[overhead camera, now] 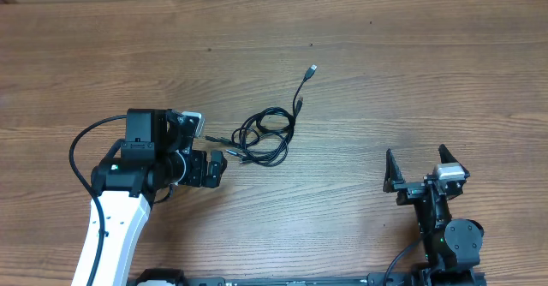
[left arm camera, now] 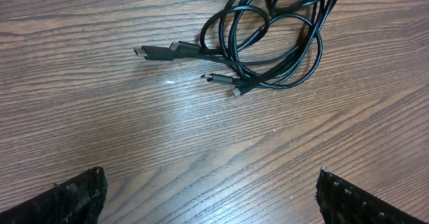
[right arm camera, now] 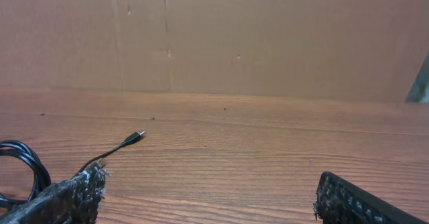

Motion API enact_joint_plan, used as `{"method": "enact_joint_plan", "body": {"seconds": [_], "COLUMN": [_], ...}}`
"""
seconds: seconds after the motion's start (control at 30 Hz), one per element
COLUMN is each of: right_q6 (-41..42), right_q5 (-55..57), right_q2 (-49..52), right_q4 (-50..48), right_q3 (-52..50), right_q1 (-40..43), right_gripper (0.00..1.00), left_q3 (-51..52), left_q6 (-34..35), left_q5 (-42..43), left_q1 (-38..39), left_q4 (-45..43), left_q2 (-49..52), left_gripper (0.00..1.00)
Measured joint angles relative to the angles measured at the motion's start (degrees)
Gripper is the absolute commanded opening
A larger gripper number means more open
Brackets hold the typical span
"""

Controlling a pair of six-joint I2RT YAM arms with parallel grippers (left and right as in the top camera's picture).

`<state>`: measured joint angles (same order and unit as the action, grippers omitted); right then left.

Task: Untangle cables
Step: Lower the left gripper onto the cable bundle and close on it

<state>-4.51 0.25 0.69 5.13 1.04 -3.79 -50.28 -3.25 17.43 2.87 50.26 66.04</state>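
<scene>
Little of the untangling looks done: the cables [overhead camera: 264, 136] lie in one looped bundle in the middle of the counter [overhead camera: 411, 63], several coils crossing over and under each other. Only two strand ends reach out of the bundle toward the far edge, one longer than the other and ending in a small plug [overhead camera: 313, 68]. A few other plug tips [left arm camera: 142, 51] poke out of the bundle on the side facing the left arm, lying close together. Judging by this, the strands have yet to be pulled apart and laid out singly, so nearly the whole job remains. The left end effector [overhead camera: 214, 168] sits just beside the bundle, on its plug-tip side. Its fingers are spread wide, seen at the two lower corners of the left wrist view with bare wood between them, and it holds and touches nothing. The right end effector [overhead camera: 421, 168] is well apart from the bundle on the opposite side, likewise spread wide and empty, with its fingers clear of every strand.
</scene>
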Motion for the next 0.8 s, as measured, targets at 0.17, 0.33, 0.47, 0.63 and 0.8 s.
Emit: {"method": "enact_joint_plan", "body": {"seconds": [0.17,0.33,0.47,0.63,0.8], "right_q6": [-0.02,0.02,-0.02,0.00,0.00], "right_q5": [0.00,0.00,0.00,0.02,-0.02], "right_q2": [0.00,0.00,0.00,0.00,0.00], "right_q4": [0.00,0.00,0.00,0.02,0.02], "right_q3": [0.00,0.00,0.00,0.00,0.00], "right_q1": [0.00,0.00,0.00,0.00,0.00], "right_gripper": [1.00,1.00,1.00,1.00,1.00], "left_q3": [-0.22,-2.91,-5.53,-7.34,-7.43], "left_q6": [1.79,3.56,5.03,6.45,7.26], "left_q5": [0.09,0.26,0.44,-0.46,-4.00], "left_q1": [0.02,1.75,4.74,8.98,11.85], "left_q4": [1.27,4.15,4.35,3.89,2.91], "left_q2": [0.00,0.04,0.04,0.04,0.07], "left_gripper": [1.00,1.00,1.00,1.00,0.99]}}
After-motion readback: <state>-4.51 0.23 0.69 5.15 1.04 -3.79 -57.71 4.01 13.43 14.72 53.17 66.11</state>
